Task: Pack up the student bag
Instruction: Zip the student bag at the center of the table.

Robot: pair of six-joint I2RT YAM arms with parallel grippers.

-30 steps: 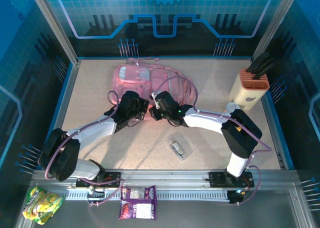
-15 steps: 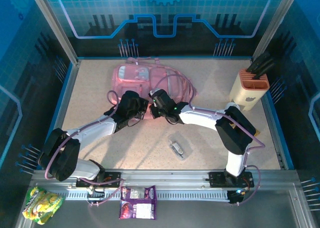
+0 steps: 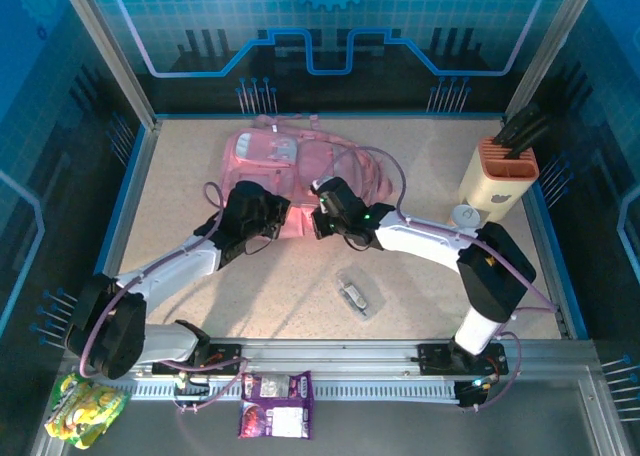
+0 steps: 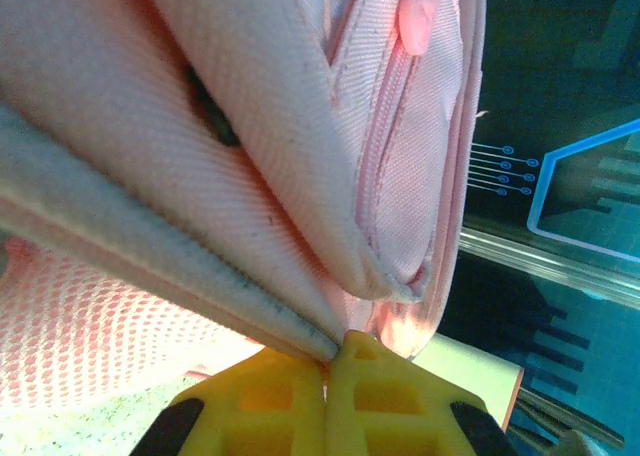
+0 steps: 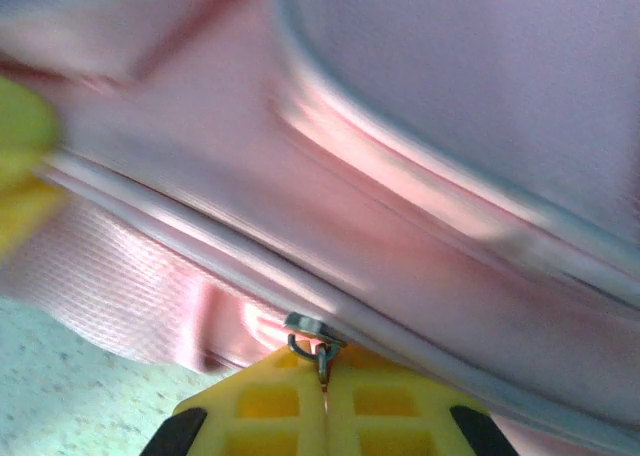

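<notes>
Standing well right of the right gripper (image 5: 323, 376), a beige knife block (image 3: 497, 179) is holding dark-handled knives (image 3: 526, 129). The student bag (image 3: 300, 158) is lying flat just beyond both grippers, pink and softly folded, its inside hidden. The left gripper (image 4: 327, 366) is pinching its grey-edged seam (image 4: 250, 314), while the right gripper is clamping on its metal zip pull (image 5: 311, 342).

Table (image 3: 200, 296): speckled beige top, blue rim. Pink backpack (image 3: 300, 161) lies flat on it, at tips of my left pincer (image 3: 280, 219) and right pincer (image 3: 318, 223), spreading beyond both toward far edge. Small clear packet (image 3: 355, 296) on table, nearer than right pincer, slightly to its right. Beige block (image 3: 497, 181) with orange top stands well right of right pincer. Round white cap (image 3: 466, 214) sits just beside block's base.
</notes>
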